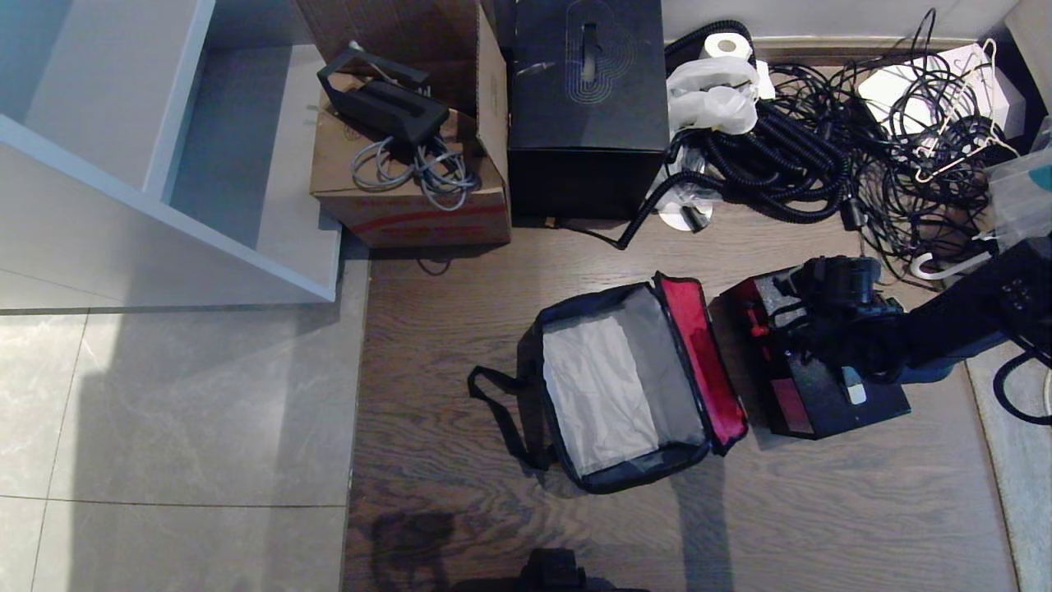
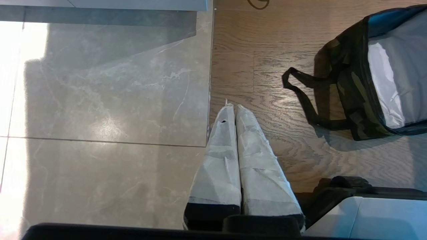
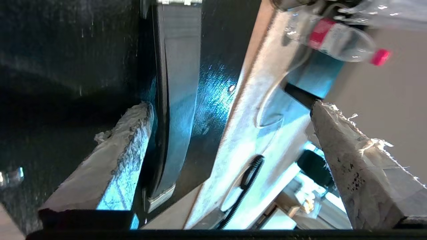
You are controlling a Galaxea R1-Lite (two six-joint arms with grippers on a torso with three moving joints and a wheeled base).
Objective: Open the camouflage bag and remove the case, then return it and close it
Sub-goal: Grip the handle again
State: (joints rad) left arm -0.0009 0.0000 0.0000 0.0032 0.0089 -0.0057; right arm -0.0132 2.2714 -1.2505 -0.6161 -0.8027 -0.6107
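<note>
The left gripper (image 2: 235, 110), its fingers pressed together, hangs over the floor beside the camouflage bag (image 1: 625, 386), which lies unzipped and hollow. Right of it sits the case (image 1: 809, 386), where the right gripper (image 3: 230, 110) spreads its fingers wide around the handle (image 3: 176, 100).

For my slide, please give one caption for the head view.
Camouflage bag lies open, empty; right gripper over the case beside it.

On the wooden floor (image 1: 460, 345) lie the open camouflage bag (image 1: 625, 386), the case (image 1: 809, 386), boxes and cables (image 1: 822, 164).
</note>
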